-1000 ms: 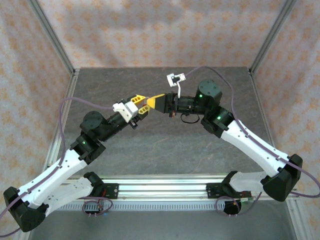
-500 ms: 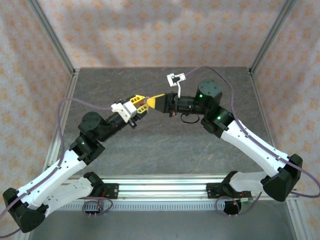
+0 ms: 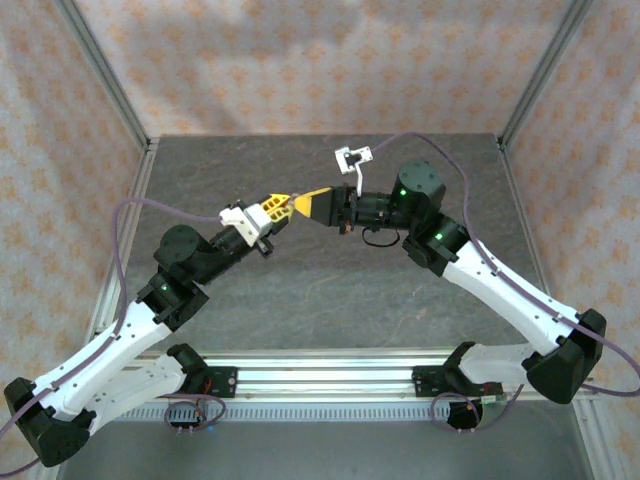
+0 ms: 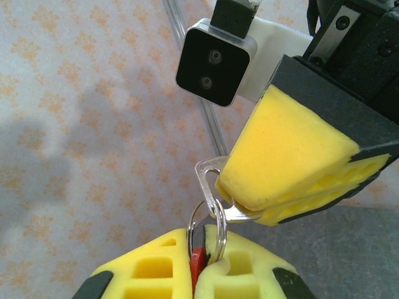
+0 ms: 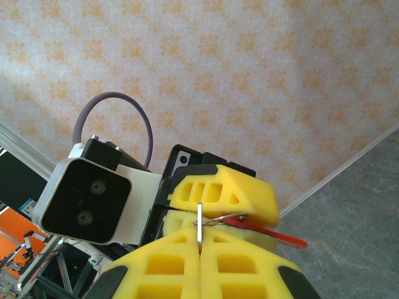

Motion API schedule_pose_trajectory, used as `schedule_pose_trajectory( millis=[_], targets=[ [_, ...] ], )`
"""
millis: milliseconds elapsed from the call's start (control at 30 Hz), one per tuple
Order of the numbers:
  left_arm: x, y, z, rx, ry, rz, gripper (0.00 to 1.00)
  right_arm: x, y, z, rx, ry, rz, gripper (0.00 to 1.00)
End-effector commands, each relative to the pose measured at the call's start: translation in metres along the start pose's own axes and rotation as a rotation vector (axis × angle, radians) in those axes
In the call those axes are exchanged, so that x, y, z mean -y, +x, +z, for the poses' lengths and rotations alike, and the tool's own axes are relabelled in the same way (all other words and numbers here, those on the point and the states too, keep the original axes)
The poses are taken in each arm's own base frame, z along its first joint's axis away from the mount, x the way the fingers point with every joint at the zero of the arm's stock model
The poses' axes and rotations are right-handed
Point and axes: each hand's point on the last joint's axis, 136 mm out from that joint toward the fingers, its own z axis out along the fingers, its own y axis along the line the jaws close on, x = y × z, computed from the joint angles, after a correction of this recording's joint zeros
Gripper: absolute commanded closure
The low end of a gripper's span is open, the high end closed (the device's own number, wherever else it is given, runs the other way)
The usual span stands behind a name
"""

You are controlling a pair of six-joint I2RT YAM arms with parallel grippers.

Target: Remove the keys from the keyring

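Both grippers meet tip to tip in the air over the table. My left gripper (image 3: 280,208) (image 4: 202,244) is shut on the keyring (image 4: 210,225), a thin wire ring with a red tag (image 4: 198,261) pinched between the yellow pads. My right gripper (image 3: 312,201) (image 5: 199,249) is shut on the key (image 4: 211,176), a flat silvery piece whose holed head is threaded on the ring. In the right wrist view the key (image 5: 199,225) stands edge-on in my jaws. There the red tag (image 5: 282,235) sticks out to the right from under the left fingers (image 5: 224,192).
A dark grey tabletop (image 3: 330,290) lies well below the grippers. Metal frame posts (image 3: 110,85) and patterned curtain walls close in the back and sides. The right wrist camera (image 4: 215,59) and left wrist camera (image 5: 84,205) sit close to the joined fingertips.
My left jaws have closed from partly open onto the ring and red tag, and the left gripper has shifted slightly back and left. The right gripper has held still on the key.
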Motion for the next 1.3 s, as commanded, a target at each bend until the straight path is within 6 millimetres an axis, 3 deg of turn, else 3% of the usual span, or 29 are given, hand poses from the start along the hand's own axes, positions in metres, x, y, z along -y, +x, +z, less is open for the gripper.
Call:
schedule_pose_trajectory(
  millis=[0, 267, 600, 967, 1267],
  targets=[
    [-0.004, -0.019, -0.003, 0.053, -0.014, 0.005, 1.00, -0.017, -0.011, -0.007, 0.040, -0.044, -0.053, 1.00],
    [-0.003, -0.016, -0.004, 0.045, -0.010, -0.027, 1.00, -0.004, -0.005, -0.010, 0.033, 0.024, -0.113, 1.00],
    [0.003, -0.011, -0.004, 0.023, 0.021, -0.118, 1.00, 0.004, 0.000, -0.041, 0.140, 0.166, -0.410, 1.00],
    [0.005, -0.015, 0.002, 0.006, 0.051, -0.185, 1.00, -0.013, 0.025, -0.056, 0.093, 0.150, -0.648, 1.00],
    [0.005, -0.015, 0.006, -0.020, 0.059, -0.214, 1.00, -0.026, 0.055, -0.052, -0.029, 0.090, -0.745, 1.00]
  ],
)
